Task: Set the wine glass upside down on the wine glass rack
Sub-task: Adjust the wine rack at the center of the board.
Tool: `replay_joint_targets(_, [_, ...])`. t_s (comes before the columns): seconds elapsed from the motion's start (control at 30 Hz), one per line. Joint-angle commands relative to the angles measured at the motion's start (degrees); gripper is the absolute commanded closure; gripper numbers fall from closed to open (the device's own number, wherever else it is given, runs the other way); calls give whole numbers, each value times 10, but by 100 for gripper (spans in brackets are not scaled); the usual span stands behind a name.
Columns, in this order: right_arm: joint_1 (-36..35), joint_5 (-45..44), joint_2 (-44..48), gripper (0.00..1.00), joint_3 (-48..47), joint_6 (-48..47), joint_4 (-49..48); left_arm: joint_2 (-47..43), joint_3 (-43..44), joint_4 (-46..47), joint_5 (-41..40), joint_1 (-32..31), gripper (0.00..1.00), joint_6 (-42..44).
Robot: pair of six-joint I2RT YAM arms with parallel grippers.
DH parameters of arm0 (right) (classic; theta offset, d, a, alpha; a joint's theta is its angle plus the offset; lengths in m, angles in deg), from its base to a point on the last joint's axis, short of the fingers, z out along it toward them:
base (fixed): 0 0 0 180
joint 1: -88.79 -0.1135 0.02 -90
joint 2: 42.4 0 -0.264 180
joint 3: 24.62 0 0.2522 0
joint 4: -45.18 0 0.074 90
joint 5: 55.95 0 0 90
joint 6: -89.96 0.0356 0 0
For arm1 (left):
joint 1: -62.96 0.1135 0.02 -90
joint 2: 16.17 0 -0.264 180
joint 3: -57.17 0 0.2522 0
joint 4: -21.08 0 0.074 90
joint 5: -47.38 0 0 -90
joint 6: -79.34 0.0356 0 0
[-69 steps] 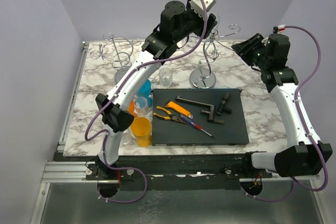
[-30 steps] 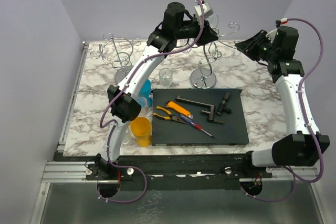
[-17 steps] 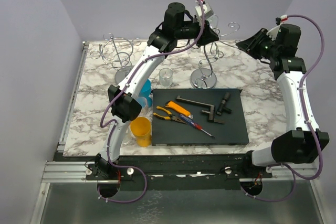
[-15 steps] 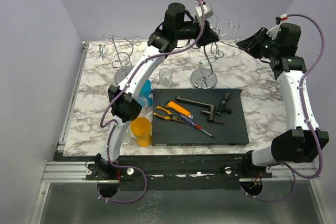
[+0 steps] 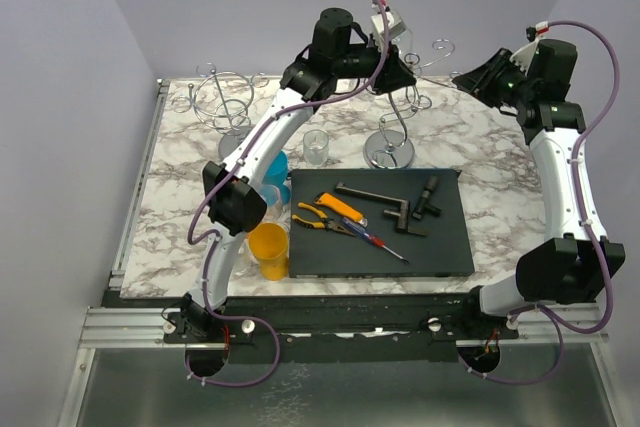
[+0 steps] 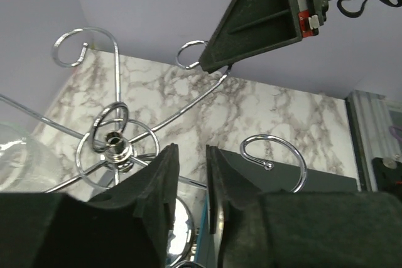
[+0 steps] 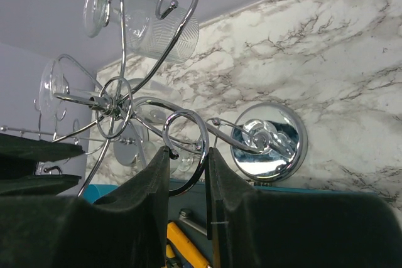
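Both arms raised high over worktop (image 5: 180,217) far edge; left claw (image 6: 190,155) slightly apart, empty; right claw (image 7: 188,155) pinching loop of rack (image 7: 116,108).

top external: high behind the near edge of the table (image 5: 170,209), facing down over all of it, far off.
left wrist: behind the left gripper (image 6: 188,155), looking past its fingertips onto the wine glass rack (image 6: 117,139), close.
right wrist: behind the right gripper (image 7: 187,155), a rack curl at its fingertips.
shared: the rack, in all three.
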Motion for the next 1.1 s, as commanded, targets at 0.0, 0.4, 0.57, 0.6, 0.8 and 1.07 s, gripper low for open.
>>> replay_joint_targets(0.0, [15, -28, -4, 93, 14, -64, 1, -52, -3, 33, -105, -4, 62, 10])
replay_joint_targets(0.4, [15, 5, 14, 41, 26, -41, -13, 15, 68, 65, -94, 3, 37, -3])
replay_joint_targets(0.57, [15, 22, 26, 32, 25, -4, -16, 24, 58, 77, -87, 3, 34, 7])
replay_joint_targets(0.6, [15, 28, 32, 32, 31, 8, -23, 25, 55, 78, -85, 3, 34, 9])
replay_joint_targets(0.8, [14, 45, 82, 30, 80, 76, -60, 19, 30, 97, -57, 3, 34, 10])
replay_joint_targets(1.07, [15, 68, 99, 29, 106, 120, -92, 7, 10, 99, -36, 2, 40, 10])
